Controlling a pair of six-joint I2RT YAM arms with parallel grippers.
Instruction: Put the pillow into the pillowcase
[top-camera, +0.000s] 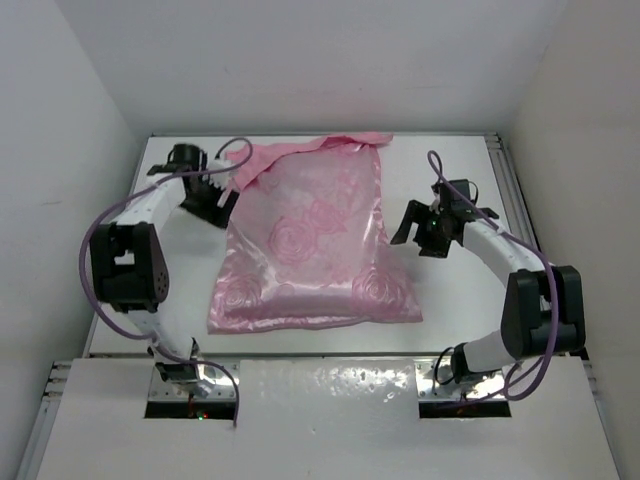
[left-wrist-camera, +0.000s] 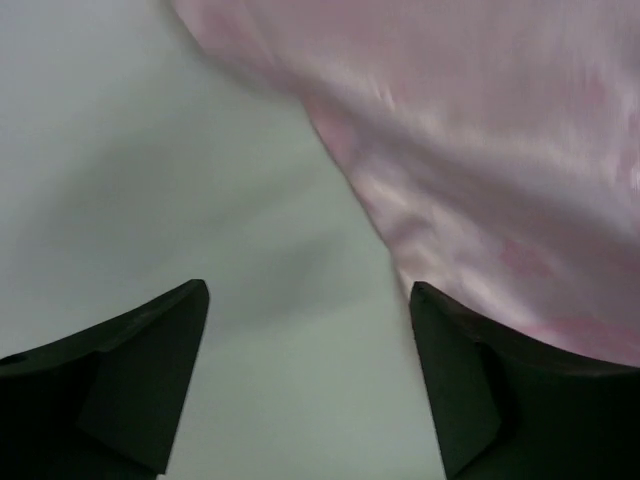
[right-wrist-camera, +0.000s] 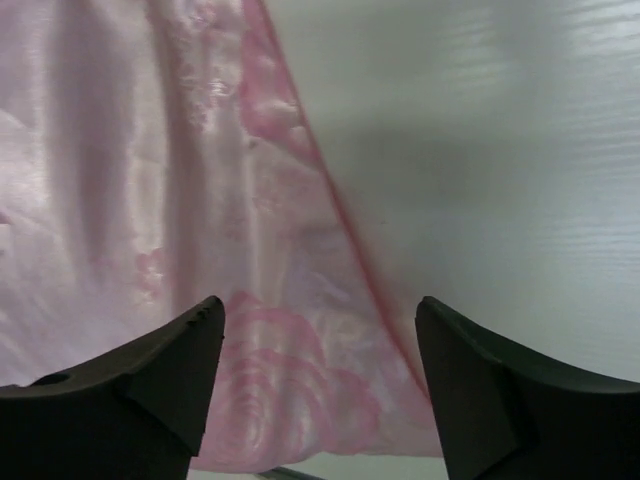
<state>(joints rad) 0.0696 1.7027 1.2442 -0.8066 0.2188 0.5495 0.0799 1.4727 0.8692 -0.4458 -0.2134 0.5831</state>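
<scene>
The pink satin pillowcase (top-camera: 310, 245) lies full and puffed in the middle of the white table, its rumpled open end at the far side. The pillow is hidden; no cream fabric shows. My left gripper (top-camera: 215, 200) is open and empty beside the case's far left edge; in the left wrist view the pillowcase (left-wrist-camera: 480, 150) fills the upper right and the gripper (left-wrist-camera: 310, 300) is over bare table. My right gripper (top-camera: 418, 232) is open and empty by the case's right edge; in the right wrist view the gripper (right-wrist-camera: 320, 315) hovers over the pillowcase (right-wrist-camera: 180, 200) corner.
The white table (top-camera: 460, 180) is boxed in by white walls at the left, back and right. A metal rail (top-camera: 505, 170) runs along the right side. The arm bases stand at the near edge.
</scene>
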